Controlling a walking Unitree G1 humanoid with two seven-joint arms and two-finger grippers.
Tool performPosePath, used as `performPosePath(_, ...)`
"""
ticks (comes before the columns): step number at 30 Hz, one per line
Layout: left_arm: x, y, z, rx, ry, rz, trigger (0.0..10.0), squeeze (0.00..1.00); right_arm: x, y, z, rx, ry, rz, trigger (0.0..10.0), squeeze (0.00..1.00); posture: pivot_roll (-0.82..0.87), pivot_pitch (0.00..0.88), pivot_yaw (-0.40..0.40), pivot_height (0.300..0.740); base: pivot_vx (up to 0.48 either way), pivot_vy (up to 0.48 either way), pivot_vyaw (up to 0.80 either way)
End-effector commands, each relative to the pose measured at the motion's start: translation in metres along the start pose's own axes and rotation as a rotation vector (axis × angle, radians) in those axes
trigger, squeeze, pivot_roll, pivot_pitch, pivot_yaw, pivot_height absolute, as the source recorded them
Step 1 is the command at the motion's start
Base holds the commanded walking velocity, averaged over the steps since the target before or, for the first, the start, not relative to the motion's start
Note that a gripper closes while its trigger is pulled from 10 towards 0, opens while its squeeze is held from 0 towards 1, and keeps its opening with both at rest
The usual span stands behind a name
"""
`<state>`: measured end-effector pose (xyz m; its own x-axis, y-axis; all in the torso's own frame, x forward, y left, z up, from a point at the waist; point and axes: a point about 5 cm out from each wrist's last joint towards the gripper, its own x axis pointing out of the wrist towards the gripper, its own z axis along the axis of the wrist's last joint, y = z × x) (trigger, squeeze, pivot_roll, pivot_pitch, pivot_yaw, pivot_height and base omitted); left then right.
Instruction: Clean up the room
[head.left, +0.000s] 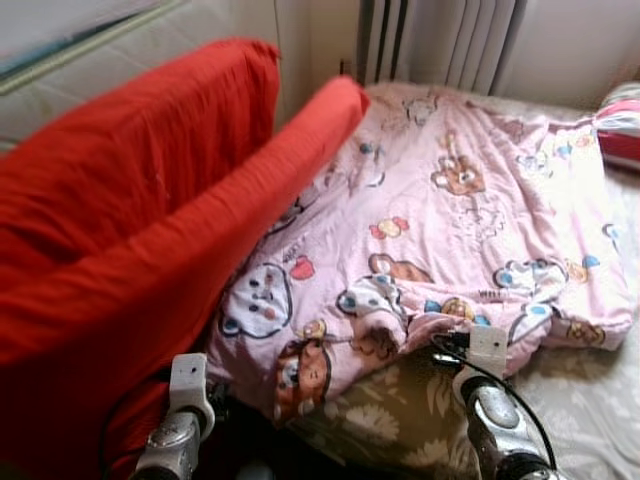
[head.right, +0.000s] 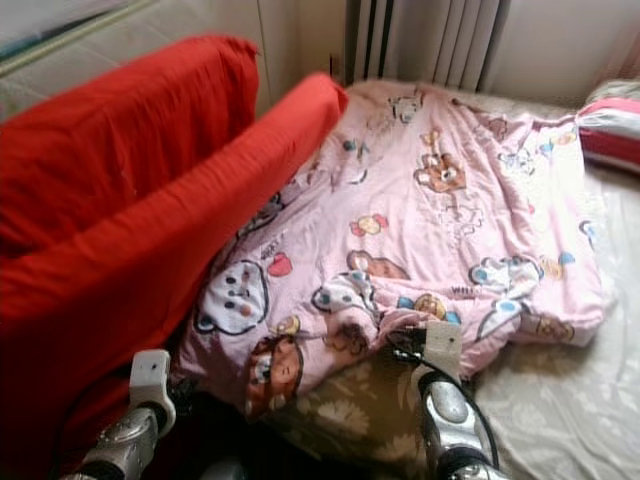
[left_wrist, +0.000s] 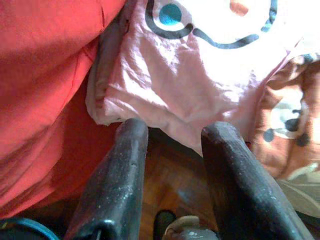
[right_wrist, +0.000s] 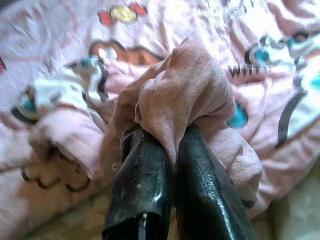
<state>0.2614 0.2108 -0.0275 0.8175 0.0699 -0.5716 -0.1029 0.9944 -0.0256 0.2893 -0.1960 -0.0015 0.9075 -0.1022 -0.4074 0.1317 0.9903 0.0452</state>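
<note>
On the bed (head.left: 580, 400), a fold of the pink blanket (head.left: 440, 220) is pinched in the closed right gripper (right_wrist: 172, 145) while the left gripper (left_wrist: 172, 145) is held open beside its corner, so spreading by a steady pull is judged next.

The pink quilt (head.left: 440, 230) is looking like soft, matt, crumpled cloth printed with cartoon bears. The red cushions (head.left: 130, 230) on the left are showing a matt woven fabric. The right gripper (right_wrist: 172, 150) is pinching the cloth between 2 glossy black fingers. The silver arms (head.left: 500, 425) are gleaming like smooth metal.
</note>
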Motion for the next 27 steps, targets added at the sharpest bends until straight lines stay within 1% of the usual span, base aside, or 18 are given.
performPosePath(1,-0.001,0.001,-0.004,-0.018,0.028,0.013,10.0,0.0,0.002,-0.001,0.003,0.003,0.002,-0.006,10.0,0.0,0.02,0.0,-0.005,0.74,0.0,0.0,0.0)
performPosePath(9,-0.002,0.001,-0.008,-0.03,0.039,0.014,10.0,0.0,0.003,-0.001,0.006,-0.002,-0.007,-0.002,10.0,0.0,0.02,0.0,-0.006,0.74,0.0,0.0,0.0)
performPosePath(13,-0.003,-0.002,-0.015,-0.042,0.07,0.01,10.0,0.0,0.003,0.0,0.007,-0.008,-0.001,0.001,10.0,0.0,0.02,0.0,-0.01,0.74,0.0,0.0,0.0)
performPosePath(19,-0.005,-0.003,-0.022,-0.036,0.093,0.004,10.0,0.0,0.004,0.001,0.009,0.0,-0.011,0.005,10.0,0.0,0.01,0.0,-0.008,0.74,0.0,0.0,0.0)
performPosePath(21,-0.007,-0.001,-0.028,-0.024,0.114,0.0,10.0,0.0,0.004,0.001,0.01,0.005,-0.02,0.006,10.0,0.0,0.01,0.0,-0.004,0.74,0.0,0.0,0.0)
performPosePath(27,-0.008,0.0,-0.031,-0.012,0.127,-0.002,10.0,0.0,0.003,0.001,0.007,0.004,-0.013,0.003,10.0,0.0,0.0,0.0,-0.001,0.74,0.0,0.0,0.0)
